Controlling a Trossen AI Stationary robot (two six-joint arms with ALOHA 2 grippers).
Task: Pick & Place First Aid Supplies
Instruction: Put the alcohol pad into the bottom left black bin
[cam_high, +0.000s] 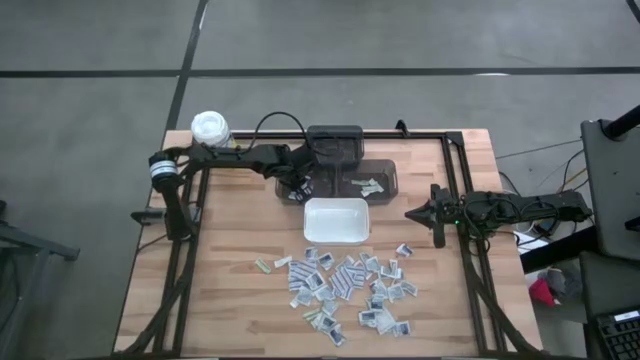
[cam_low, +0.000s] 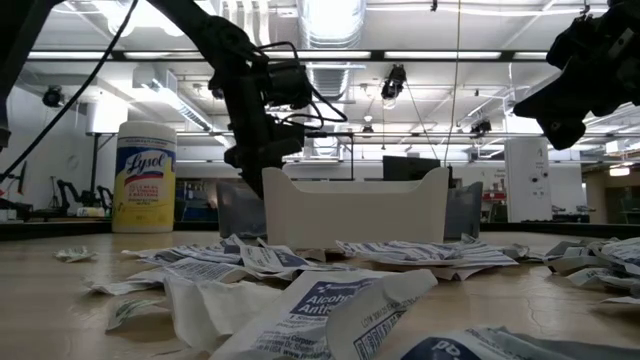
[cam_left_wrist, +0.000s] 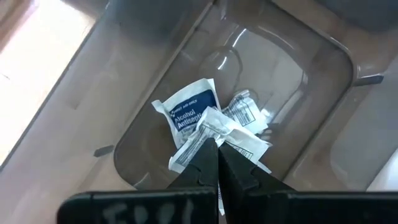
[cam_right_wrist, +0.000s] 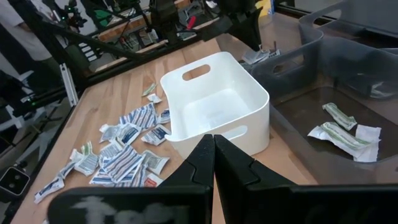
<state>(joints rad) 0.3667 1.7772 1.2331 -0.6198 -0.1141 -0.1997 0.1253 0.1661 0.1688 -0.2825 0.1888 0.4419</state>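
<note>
Small flat white-and-blue sealed packets (cam_low: 330, 300) lie scattered along the surface's near edge, the closest blurred. Behind them, a white rectangular plastic tray (cam_high: 336, 220) partly hides a grey translucent bin (cam_high: 385, 175). Left gripper (cam_left_wrist: 216, 144), jaws clenched, holds a packet above the bin's packets. Right gripper (cam_high: 410, 213), jaws clenched, hovers empty near the right edge.

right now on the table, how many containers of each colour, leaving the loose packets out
white tray: 1
grey see-through bins: 3, as far as the views show
yellow canister with white lid: 1
total: 5
</note>
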